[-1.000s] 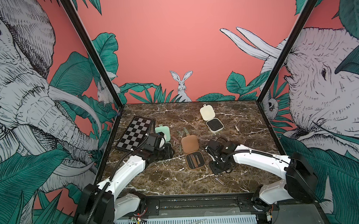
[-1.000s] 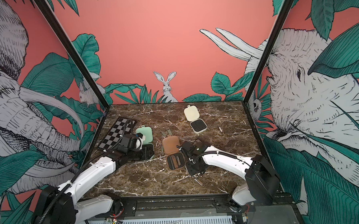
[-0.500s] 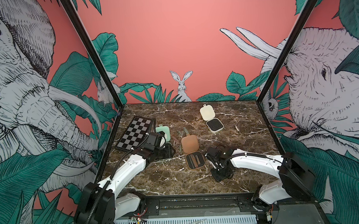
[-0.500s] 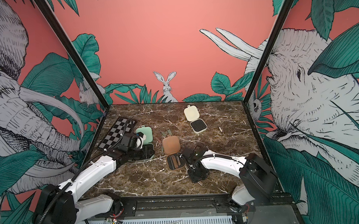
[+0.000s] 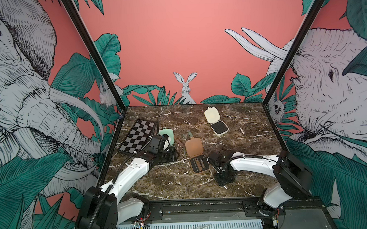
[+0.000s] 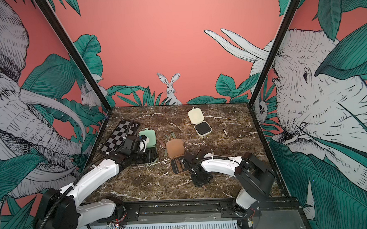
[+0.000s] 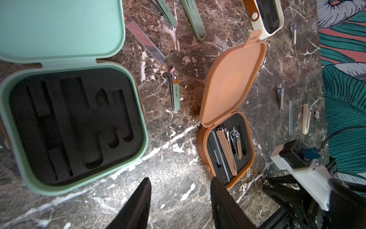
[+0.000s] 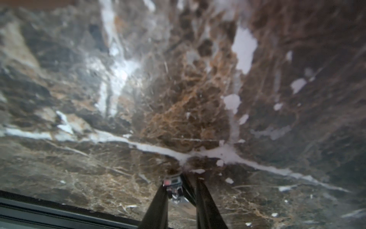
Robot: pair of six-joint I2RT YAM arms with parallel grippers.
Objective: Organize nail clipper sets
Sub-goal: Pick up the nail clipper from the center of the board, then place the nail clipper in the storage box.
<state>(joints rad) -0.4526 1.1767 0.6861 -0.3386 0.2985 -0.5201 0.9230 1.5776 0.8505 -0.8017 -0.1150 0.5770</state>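
Right claw [image 8: 181, 182] pinches small clipper [image 8: 172, 185], long axis running front-to-back.

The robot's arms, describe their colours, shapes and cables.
The left arm and right arm have white rounded shells between bulky black joints. A ribbed black hose runs along the left; a thin black cable along the right. The left pincer and right pincer each have two black tapered fingers.
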